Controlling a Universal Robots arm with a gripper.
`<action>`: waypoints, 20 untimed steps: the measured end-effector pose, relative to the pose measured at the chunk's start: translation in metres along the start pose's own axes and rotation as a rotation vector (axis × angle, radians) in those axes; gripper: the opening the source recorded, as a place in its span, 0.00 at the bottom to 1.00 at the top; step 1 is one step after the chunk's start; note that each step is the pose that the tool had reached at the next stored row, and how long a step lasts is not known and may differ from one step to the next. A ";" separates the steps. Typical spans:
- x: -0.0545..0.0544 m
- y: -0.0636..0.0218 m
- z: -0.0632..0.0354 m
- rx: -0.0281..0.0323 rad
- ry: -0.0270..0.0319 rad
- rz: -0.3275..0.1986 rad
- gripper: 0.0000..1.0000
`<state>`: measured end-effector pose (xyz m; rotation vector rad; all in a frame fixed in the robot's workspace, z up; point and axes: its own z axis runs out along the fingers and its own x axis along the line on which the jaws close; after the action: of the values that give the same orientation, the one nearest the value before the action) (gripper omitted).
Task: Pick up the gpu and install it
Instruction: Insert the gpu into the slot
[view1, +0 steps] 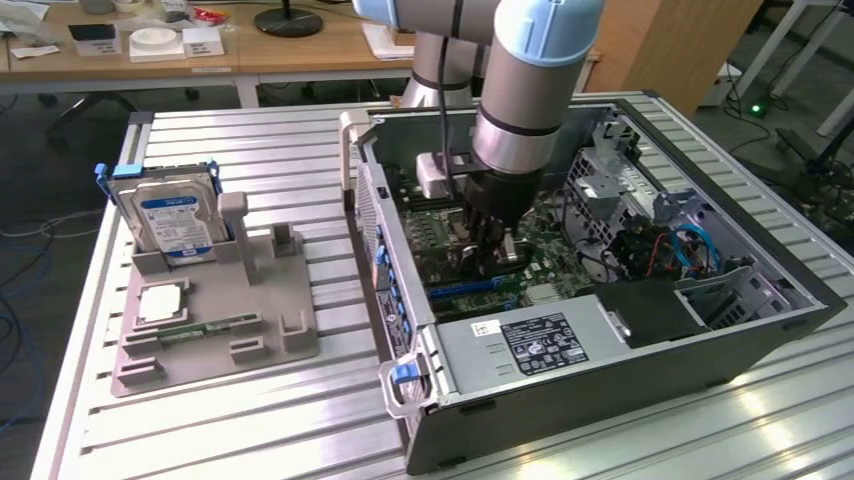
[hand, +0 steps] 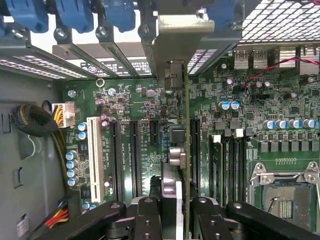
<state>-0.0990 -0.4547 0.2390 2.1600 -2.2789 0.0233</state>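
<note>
My gripper (view1: 489, 258) is lowered inside the open computer case (view1: 747, 330), over the green motherboard (view1: 447, 235). It is shut on the gpu (hand: 183, 150), a thin dark card seen edge-on in the wrist view, running between the black fingers (hand: 148, 216). The card's pale metal end bracket (hand: 179, 27) lies against the case's rear slot openings, beside the blue slot clips (hand: 120, 12). The card stands upright in line with a long black expansion slot (hand: 193, 145). Whether its lower edge sits in the slot cannot be told.
A silver blue-labelled hard drive (view1: 171, 215) stands in the grey fixture (view1: 267, 340) at the exterior view's left, with a chip (view1: 158, 303) and green memory stick (view1: 207, 328) in front. The power supply (view1: 534, 345) and drive cage (view1: 607, 185) flank the gripper.
</note>
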 end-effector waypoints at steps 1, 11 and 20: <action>0.000 0.0003 0.0003 0.0000 0.0000 0.000 0.28; 0.000 0.0033 0.0039 0.0000 0.0000 0.000 0.28; 0.000 0.0038 0.0075 0.0000 -0.0009 0.000 0.28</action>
<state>-0.1027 -0.4547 0.2315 2.1604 -2.2794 0.0223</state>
